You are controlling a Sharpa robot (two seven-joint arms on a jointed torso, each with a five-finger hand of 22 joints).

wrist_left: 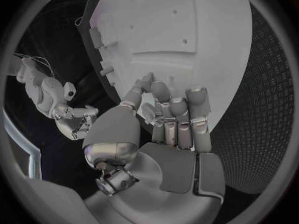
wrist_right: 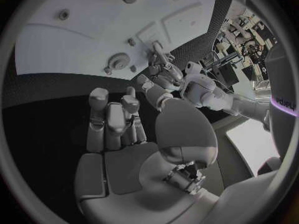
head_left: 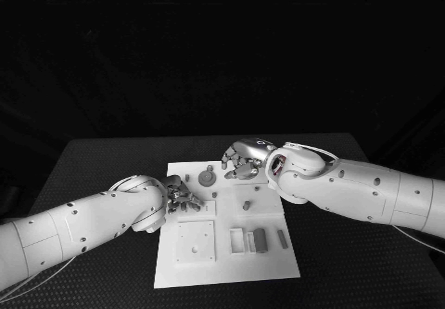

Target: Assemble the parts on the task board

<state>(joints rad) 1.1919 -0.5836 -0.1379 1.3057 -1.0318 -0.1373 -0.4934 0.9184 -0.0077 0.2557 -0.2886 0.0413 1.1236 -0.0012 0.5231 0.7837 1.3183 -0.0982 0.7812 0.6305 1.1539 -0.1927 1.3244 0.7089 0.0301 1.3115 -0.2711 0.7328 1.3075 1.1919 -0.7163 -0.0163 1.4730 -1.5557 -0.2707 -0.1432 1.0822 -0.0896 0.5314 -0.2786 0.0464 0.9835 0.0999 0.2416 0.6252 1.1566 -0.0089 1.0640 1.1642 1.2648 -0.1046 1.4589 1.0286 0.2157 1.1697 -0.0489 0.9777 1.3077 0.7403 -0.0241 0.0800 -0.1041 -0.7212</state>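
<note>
Task board [head_left: 226, 270] lay flat on the middle of the black counter [head_left: 352, 270], white, long side running away from the robot. Small grey parts on it: a gear-like disc [head_left: 207, 178] near the far end, a short peg [head_left: 245, 206] standing mid-board, a dark block [head_left: 260, 240] and a slim bar [head_left: 281, 239] resting toward the near right. Square recessed plate [head_left: 195, 242] seen in the near left portion. Left robot hand [head_left: 182, 196] poised over the board's left edge, fingers curled together; nothing visibly held in the left wrist view, fingers [wrist_left: 177, 119] bunched against the white surface. Right robot hand [head_left: 243, 158] hovered at the board's far end, just beside the gear-like disc, fingers [wrist_right: 109, 117] drawn in side by side with nothing between them.
</note>
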